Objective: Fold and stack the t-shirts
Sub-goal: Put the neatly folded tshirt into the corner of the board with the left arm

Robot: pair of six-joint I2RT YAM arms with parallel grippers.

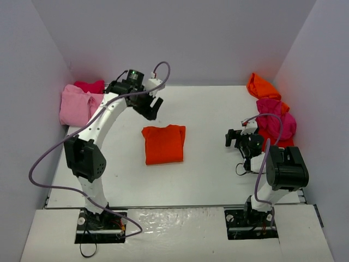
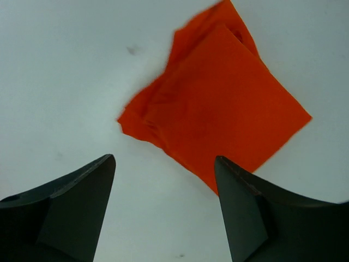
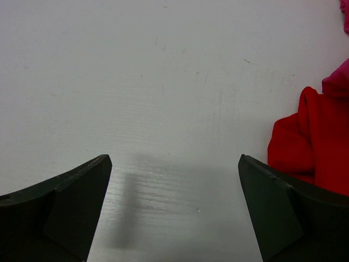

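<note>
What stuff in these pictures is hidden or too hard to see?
Top view: the right pile is bunched, so its shirts cannot be counted.
Top view: the pink shirt hides part of the magenta shirt behind it.
Right wrist view: the red shirt is cut off by the right edge.
Left wrist view: the folded orange-red shirt hides its own lower layers.

A bright orange-red tee [image 1: 163,144] lies flat in the middle, folded into a neat rectangle, well apart from the others. At the far left a light pink tee [image 1: 75,107] sits in a soft bundle, with a deep pink-red tee [image 1: 90,86] touching its far side. On the right is a crumpled heap: an orange tee [image 1: 260,86] farthest, a magenta tee [image 1: 276,120] in the middle and a red tee [image 3: 316,147] nearest.
</note>
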